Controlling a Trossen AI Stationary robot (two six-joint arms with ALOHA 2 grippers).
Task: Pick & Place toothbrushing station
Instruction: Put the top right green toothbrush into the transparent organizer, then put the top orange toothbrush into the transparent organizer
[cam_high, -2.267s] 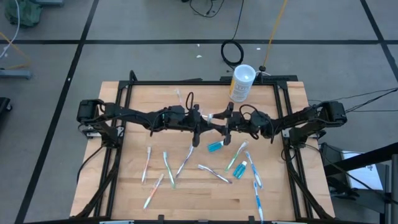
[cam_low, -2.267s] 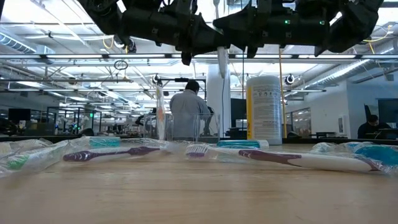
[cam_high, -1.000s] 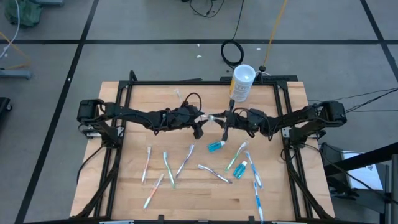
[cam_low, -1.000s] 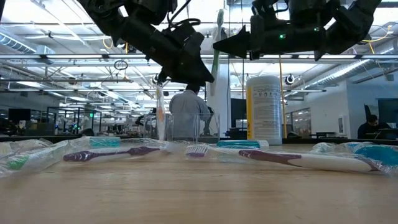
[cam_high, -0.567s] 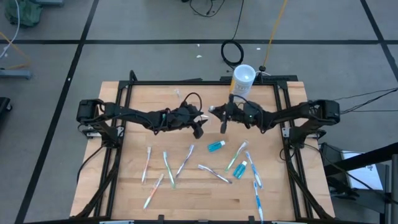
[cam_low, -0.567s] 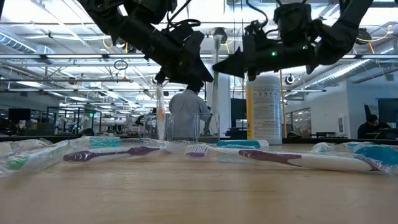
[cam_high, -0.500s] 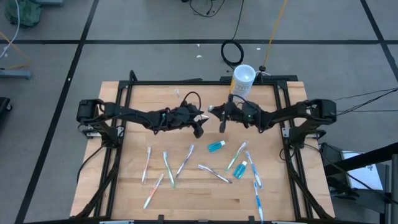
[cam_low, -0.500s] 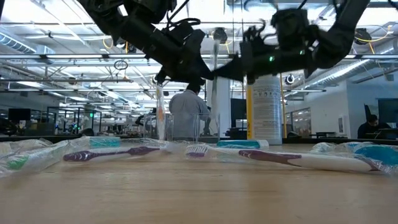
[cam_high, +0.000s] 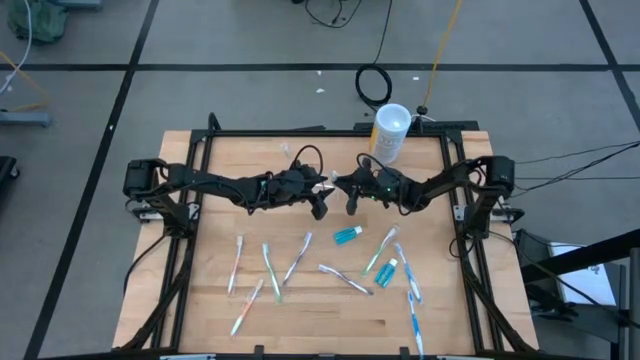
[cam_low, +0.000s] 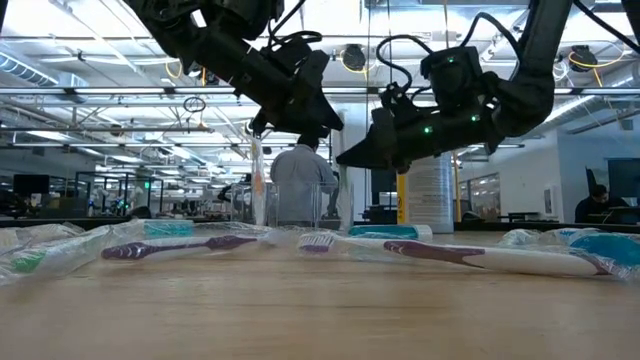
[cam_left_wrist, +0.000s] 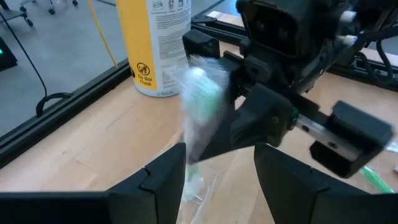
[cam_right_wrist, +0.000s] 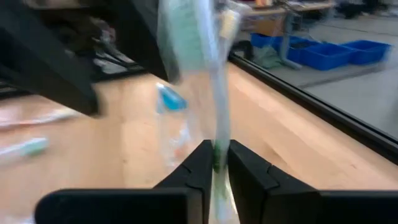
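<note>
My two arms are matte black, built of slim links joined by chunkier rounded housings. Thin black cables loop loose over my forearms and arch above the wrists. My left gripper (cam_high: 318, 207) ends in two broad, flat black fingers (cam_left_wrist: 163, 179) with angular, faceted edges. My right gripper (cam_high: 350, 204) has the same dark fingers (cam_right_wrist: 200, 167), tapering to blunt tips. Small green indicator lights glow on the right wrist housing, and my shoulder bases are boxy black blocks.
</note>
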